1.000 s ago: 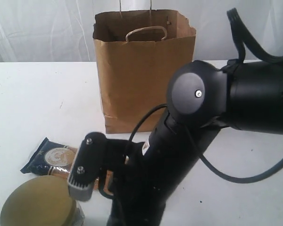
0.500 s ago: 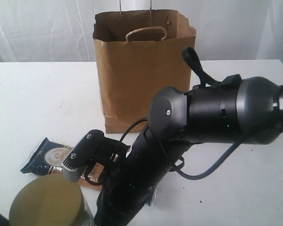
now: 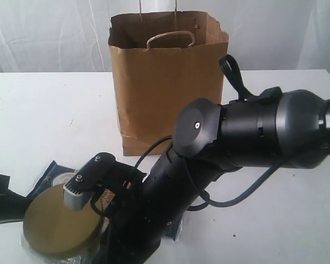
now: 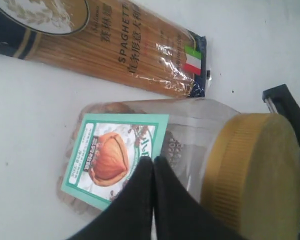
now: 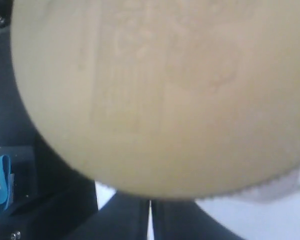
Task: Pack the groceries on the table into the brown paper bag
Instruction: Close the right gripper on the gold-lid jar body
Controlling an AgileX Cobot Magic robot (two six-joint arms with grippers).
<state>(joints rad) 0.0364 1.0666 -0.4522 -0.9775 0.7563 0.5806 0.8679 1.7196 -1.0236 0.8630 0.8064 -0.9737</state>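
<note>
The jar [image 4: 190,135] with the tan lid [image 3: 60,225] sits at the near left of the surface [image 3: 38,110], just beside the spaghetti packet [image 4: 115,55]. It is well apart from the brown paper bag [image 3: 165,93], which stands open at the far middle. The left gripper [image 4: 152,161] is almost fully closed and holds nothing, its tips pressed on the jar's labelled side. The right gripper [image 5: 150,204], reaching across from the right, is likewise closed and empty, close to the lid. The jar is probably too wide for one pinch, so both grippers seem to brace it between them. The jar leans rather than standing upright.
</note>
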